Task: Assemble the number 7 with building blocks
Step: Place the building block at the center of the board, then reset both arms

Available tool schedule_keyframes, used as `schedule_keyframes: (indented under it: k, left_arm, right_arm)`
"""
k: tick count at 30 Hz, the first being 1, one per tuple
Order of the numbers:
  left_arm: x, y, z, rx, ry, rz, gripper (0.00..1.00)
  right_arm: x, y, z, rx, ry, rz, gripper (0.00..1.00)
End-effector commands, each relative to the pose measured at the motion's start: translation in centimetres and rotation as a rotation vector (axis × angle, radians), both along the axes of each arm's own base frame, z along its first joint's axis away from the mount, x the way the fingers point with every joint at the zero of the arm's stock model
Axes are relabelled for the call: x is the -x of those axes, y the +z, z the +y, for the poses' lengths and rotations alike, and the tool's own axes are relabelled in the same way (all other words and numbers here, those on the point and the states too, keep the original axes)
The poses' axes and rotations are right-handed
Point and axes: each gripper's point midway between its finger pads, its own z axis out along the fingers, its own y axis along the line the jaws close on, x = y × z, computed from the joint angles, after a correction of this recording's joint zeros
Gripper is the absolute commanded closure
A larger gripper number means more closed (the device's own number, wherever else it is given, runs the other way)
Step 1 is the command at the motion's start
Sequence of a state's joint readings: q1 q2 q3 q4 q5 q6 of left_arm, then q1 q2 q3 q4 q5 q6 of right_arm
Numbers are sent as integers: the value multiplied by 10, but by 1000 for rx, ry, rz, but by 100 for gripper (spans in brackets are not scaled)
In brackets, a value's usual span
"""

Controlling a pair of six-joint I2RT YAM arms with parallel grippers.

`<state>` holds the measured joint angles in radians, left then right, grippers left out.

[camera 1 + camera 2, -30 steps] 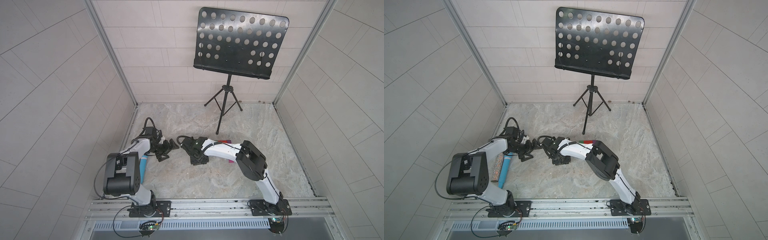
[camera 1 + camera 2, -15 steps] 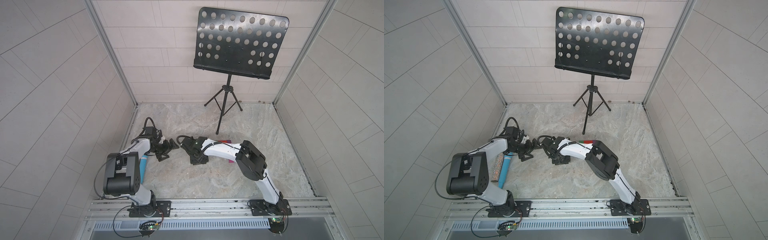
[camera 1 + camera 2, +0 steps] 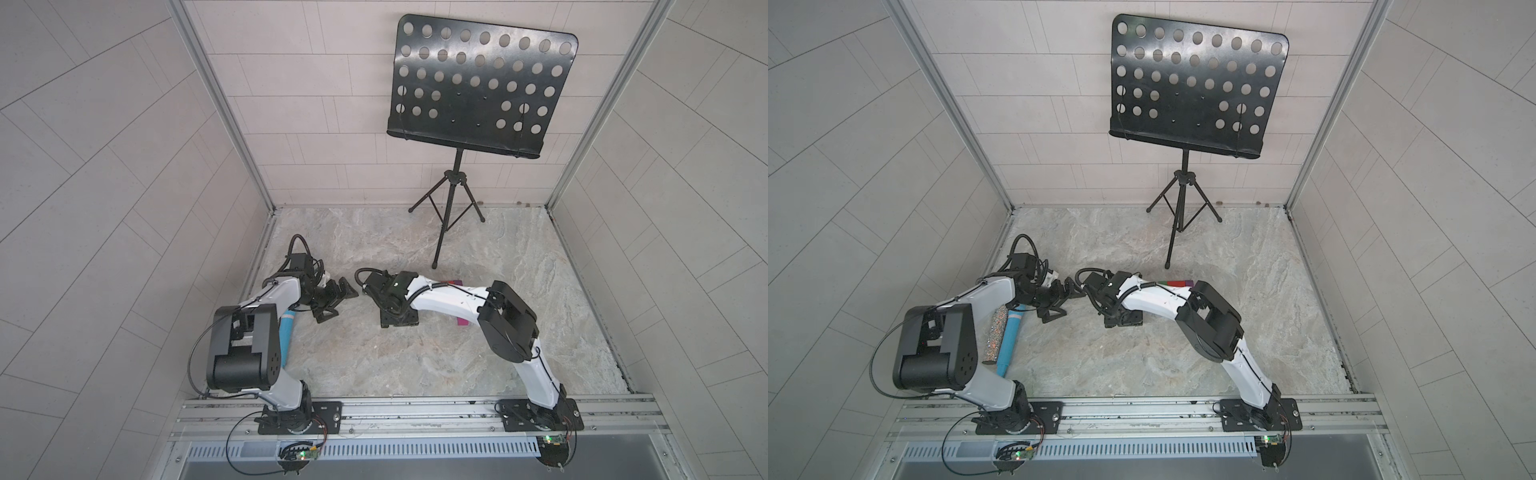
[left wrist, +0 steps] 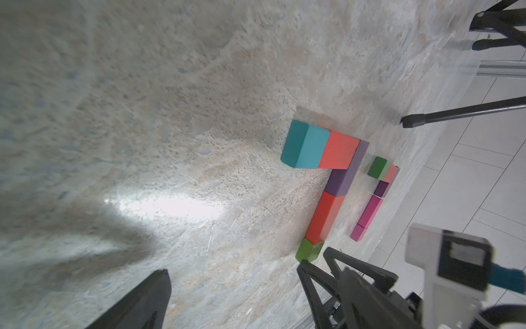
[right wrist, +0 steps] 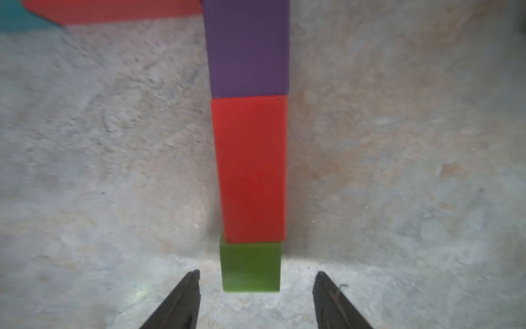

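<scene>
The number 7 lies flat on the stone floor: a teal block (image 4: 304, 145) and a red block (image 4: 340, 153) form the bar. A purple block (image 5: 247, 48), a long red block (image 5: 252, 168) and a small green block (image 5: 250, 267) form the stem. My right gripper (image 5: 257, 275) points down at the stem's end, open, with a finger on each side of the green block and a gap on both sides. My left gripper (image 3: 338, 305) hangs wide open and holds nothing, left of the right gripper (image 3: 399, 324). The right arm hides most of the 7 in both top views.
A second row of green (image 4: 377, 168), purple (image 4: 382, 188) and magenta blocks (image 4: 370, 212) lies just beyond the 7. A black music stand (image 3: 469, 91) has a tripod foot (image 3: 434, 262) near them. A glittery cylinder (image 3: 994, 336) and a blue tube (image 3: 1011, 340) lie under the left arm.
My right gripper has opened. The right arm has shifted slightly to the right; the left arm has not visibly shifted.
</scene>
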<state>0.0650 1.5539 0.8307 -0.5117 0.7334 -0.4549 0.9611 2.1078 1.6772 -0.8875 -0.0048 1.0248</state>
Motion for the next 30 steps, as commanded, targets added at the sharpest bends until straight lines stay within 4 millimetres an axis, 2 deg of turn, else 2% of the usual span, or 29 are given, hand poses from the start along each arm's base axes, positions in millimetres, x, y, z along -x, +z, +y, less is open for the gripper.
schedule_keyframes:
  k: [1, 9, 18, 21, 26, 30]
  left_arm:
    - [3, -1, 3, -16, -4, -2, 0]
    - [3, 0, 7, -48, -5, -11, 0]
    - [1, 4, 12, -87, -18, -43, 0]
    - [-1, 9, 16, -114, -22, -75, 0]
    - [-5, 15, 19, -138, -17, -122, 0]
    - [-9, 17, 21, -153, -4, -145, 0]
  right_arm:
    - [-5, 50, -8, -48, -23, -96, 32]
    - [-25, 111, -43, -61, -11, -272, 31]
    - [-37, 132, -71, -44, 52, -372, 26]
    - [-41, 141, -88, -33, 52, -433, 24]
    - [-48, 156, -128, -81, 10, -519, 22]
    - [-47, 168, -139, -99, 43, -602, 21]
